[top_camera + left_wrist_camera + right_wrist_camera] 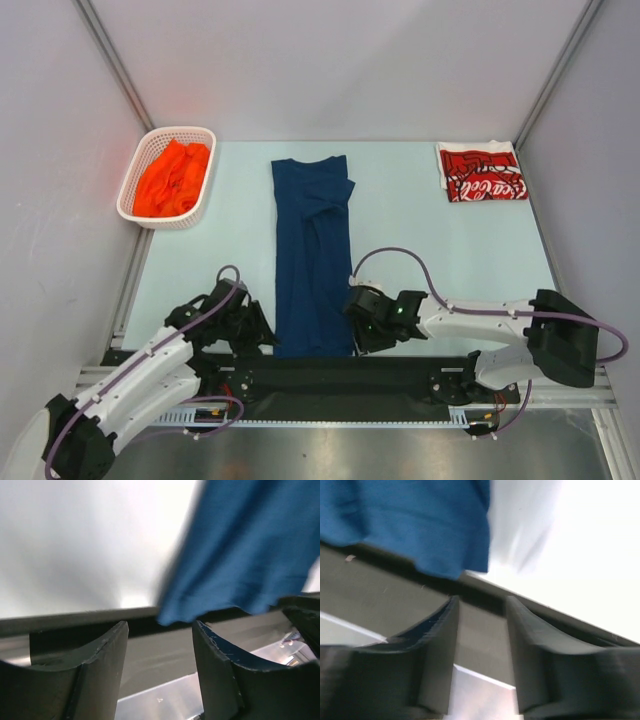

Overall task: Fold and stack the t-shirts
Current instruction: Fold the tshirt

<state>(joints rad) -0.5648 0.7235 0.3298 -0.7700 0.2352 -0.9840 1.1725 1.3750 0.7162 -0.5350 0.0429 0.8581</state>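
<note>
1. The white lattice basket [168, 222] sits at the far left corner of the bench [440, 250]. It holds the orange t-shirt [172, 180], bunched up and filling most of it.
2. The navy t-shirt [312, 255] lies flat on the bench as a long narrow strip, its sides folded inward. It runs from the far middle to the near edge, outside any container.
3. The red t-shirt [482, 172] with white script lies folded at the far right corner of the bench, well apart from the basket.
4. The left hand [250, 335] is low, just beside the strip's near left corner. In its wrist view the fingers [107, 660] stand wide apart with nothing between them, and the navy cloth's [240, 555] corner hangs above and to the right.
5. The right hand [362, 318] is just beside the strip's near right corner. Its fingers [440, 645] are parted with a somewhat narrower gap and hold nothing. The blue hem [405, 520] shows above and to the left.
</note>
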